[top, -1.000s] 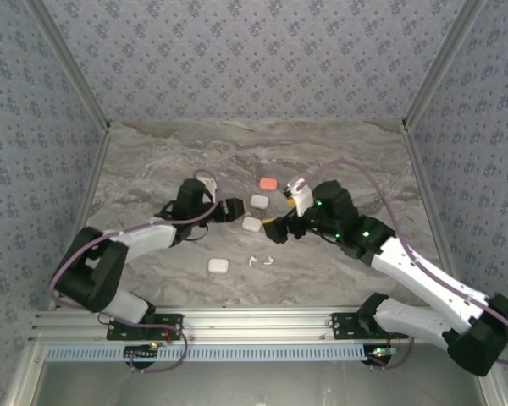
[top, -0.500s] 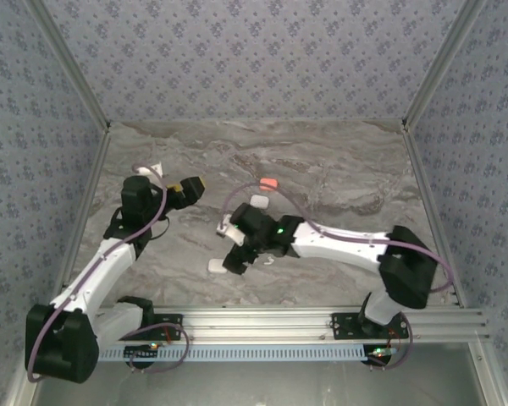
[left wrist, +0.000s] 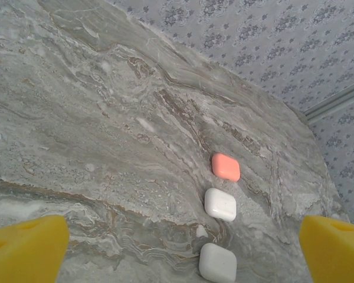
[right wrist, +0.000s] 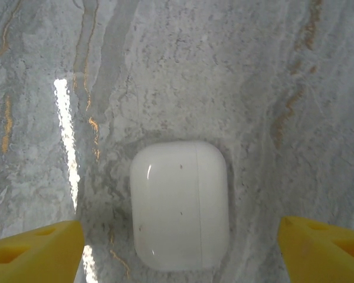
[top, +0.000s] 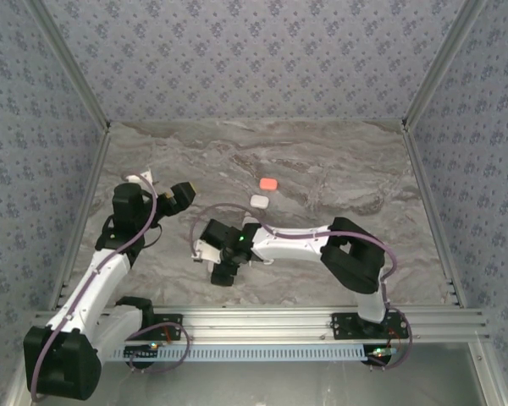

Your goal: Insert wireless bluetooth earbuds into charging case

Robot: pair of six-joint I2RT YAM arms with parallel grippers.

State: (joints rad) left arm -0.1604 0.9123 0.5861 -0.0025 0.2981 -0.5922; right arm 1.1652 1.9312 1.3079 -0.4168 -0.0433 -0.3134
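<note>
A closed white charging case [right wrist: 180, 203] lies flat on the marble directly below my right gripper [right wrist: 180, 236]. Its yellow fingers [right wrist: 35, 250] stand open on either side of the case, apart from it. From above, the right gripper [top: 223, 272] points down near the front of the table and covers that case. My left gripper [top: 184, 191] hovers open at the left with nothing in it [left wrist: 180, 247]. The earbuds are partly hidden.
An orange case [top: 268, 183] and a white case [top: 259, 201] lie mid-table. The left wrist view shows them in a row with another white case [left wrist: 218, 262]. The right arm [top: 296, 241] stretches low across the table. Patterned walls [top: 59, 152] close in both sides and the back.
My left arm has pulled back to the left and its gripper has opened. My right arm has swept left across the table and now hangs over the near white case.
</note>
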